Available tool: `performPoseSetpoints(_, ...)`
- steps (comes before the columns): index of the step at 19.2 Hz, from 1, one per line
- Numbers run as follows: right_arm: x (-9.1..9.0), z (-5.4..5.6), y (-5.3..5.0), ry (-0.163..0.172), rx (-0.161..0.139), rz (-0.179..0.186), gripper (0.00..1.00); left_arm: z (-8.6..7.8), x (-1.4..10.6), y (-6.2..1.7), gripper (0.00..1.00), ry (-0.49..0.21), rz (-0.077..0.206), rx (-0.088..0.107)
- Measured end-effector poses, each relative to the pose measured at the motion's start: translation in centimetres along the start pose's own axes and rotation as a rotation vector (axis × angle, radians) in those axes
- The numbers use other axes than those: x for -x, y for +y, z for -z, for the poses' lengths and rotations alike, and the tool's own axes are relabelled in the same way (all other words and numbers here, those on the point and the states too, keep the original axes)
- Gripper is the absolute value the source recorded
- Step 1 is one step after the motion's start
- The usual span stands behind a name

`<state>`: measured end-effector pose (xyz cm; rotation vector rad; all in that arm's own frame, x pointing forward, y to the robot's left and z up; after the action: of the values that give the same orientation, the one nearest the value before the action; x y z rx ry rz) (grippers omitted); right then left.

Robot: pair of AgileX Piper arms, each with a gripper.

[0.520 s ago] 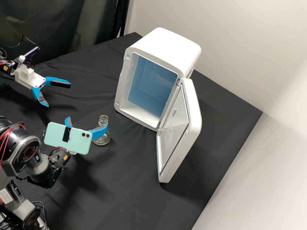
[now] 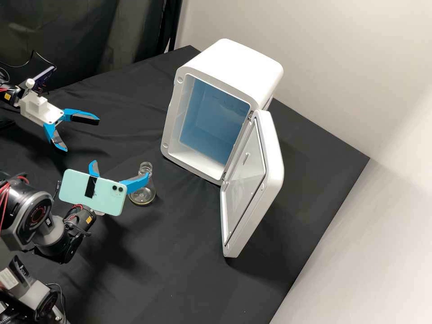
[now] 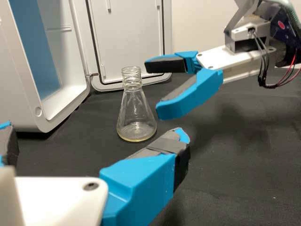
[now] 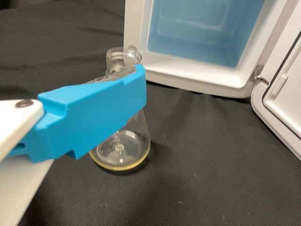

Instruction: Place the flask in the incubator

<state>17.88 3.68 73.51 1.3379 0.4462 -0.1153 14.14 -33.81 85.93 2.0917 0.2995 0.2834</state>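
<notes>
A clear glass flask (image 2: 143, 186) stands upright on the black cloth, in front of the white incubator (image 2: 234, 67). The incubator's door (image 2: 265, 171) hangs wide open and shows a blue inside. My right gripper (image 2: 120, 172), with a mint phone on its wrist, is open beside the flask. One of its fingertips (image 3: 155, 65) is close to the flask's neck (image 3: 131, 77) without touching it. In the right wrist view one blue finger (image 4: 94, 113) crosses in front of the flask (image 4: 121, 150). My left gripper (image 2: 80, 134) is open and empty, farther back left of the flask.
The incubator's open door (image 3: 127, 37) stands to the right of the flask, and its cabinet rim (image 4: 197, 80) is just beyond it. Black cloth (image 2: 180, 252) covers the bench up to its right edge near the white wall. Dark curtains hang at the back left.
The right arm and its phone have shifted slightly left in the high view. The flask and the left gripper have hardly moved.
</notes>
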Motion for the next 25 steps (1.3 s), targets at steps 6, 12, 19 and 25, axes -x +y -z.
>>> performPoseSetpoints(6, -0.9, -0.2, -1.0, -0.04, -0.02, 0.035, 1.0, -0.1, 0.0, -0.01, 1.0, -0.004, 0.001, -0.001)
performPoseSetpoints(12, -2.5, 0.5, -1.3, -0.036, -0.034, 0.022, 1.0, -0.2, -0.1, -0.03, 1.0, -0.013, 0.003, -0.002)
performPoseSetpoints(19, -3.7, 0.8, -0.5, -0.032, -0.045, -0.025, 1.0, -0.2, -0.1, -0.06, 1.0, -0.014, 0.005, -0.001)
performPoseSetpoints(25, -3.5, 0.7, 0.2, -0.038, -0.049, -0.056, 1.0, -0.2, -0.1, -0.12, 1.0, -0.014, 0.008, 0.001)
